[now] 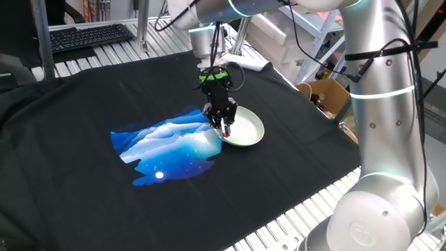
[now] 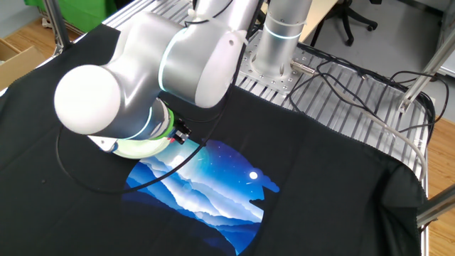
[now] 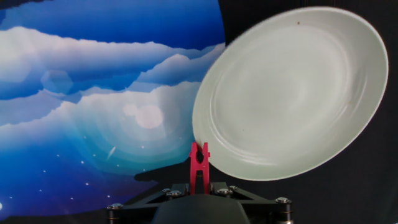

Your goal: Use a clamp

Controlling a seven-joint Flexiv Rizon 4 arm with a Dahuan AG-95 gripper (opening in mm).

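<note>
1. Lying flat, a black cloth (image 1: 83, 125) with a shiny blue mountain picture (image 1: 171, 146) is seen.
2. The thin red plastic clamp (image 3: 199, 165) is pinched by the gripper (image 1: 224, 130).
3. The smooth, round, pale green plate's (image 3: 292, 93) rim is touched by the clamp.

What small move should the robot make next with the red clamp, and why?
Probably ease forward toward the plate rim. In the hand view the clamp, held by the gripper, points at the plate's near edge, and whether it already grips the rim is unclear.
</note>
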